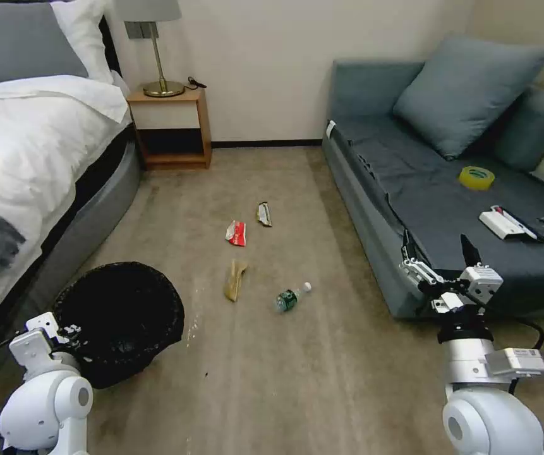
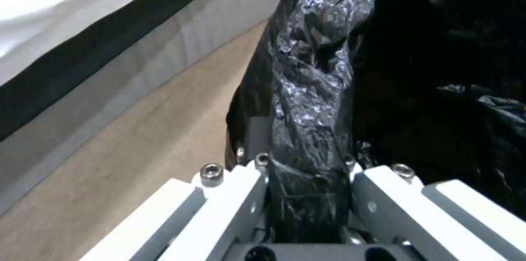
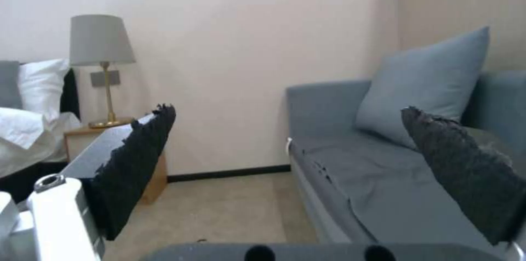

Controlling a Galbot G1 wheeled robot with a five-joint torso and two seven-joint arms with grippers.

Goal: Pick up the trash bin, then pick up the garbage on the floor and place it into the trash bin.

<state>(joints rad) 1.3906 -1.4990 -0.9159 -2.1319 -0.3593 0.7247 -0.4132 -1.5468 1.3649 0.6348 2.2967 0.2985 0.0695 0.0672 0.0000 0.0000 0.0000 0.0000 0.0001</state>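
My left claw (image 2: 307, 179) is clamped on the bagged rim of the trash bin (image 1: 120, 319) on the floor by the bed (image 1: 31, 145), so lifting from there would tip it, right claw (image 1: 448, 268) gaping idle by the sofa (image 1: 423, 202).

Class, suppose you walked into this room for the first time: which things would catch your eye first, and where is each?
Four litter pieces lie on the carpet between bed and sofa: a red-and-white wrapper, dark-and-gold wrapper, tan wrapper and small bottle. Beside the bed, the left gripper pinches the black-bagged rim of the trash bin. The right gripper hangs open by the sofa.
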